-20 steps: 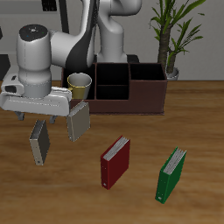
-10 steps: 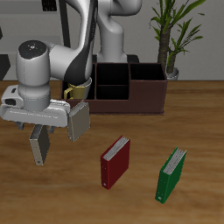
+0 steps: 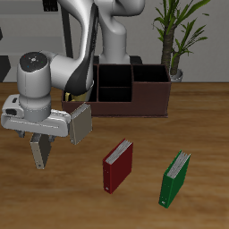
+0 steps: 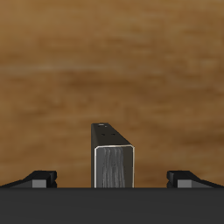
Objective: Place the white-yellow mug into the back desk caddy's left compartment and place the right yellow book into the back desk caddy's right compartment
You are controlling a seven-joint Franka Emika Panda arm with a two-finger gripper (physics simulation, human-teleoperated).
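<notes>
now i have the gripper (image 4: 112, 179) hanging wide open over the right yellow book (image 3: 39, 150), upright on the left part of the table. it looks light, stiff and slim, so i'd pinch across the covers near its top.

Wooden table (image 3: 201, 107), brown grain finish, on which are stood: one long maroon-brown back desk caddy (image 3: 148, 103) at 12 o'clock, with a potted plant (image 3: 176, 36) set beside its end at 1 o'clock. One red book (image 3: 117, 165) is stood upright near centre, one green book (image 3: 175, 178) at 4 o'clock, one tan-grey book (image 3: 80, 124) at 10 o'clock, and the right yellow book (image 3: 39, 150) at 8 o'clock, all apart from one another.
</notes>
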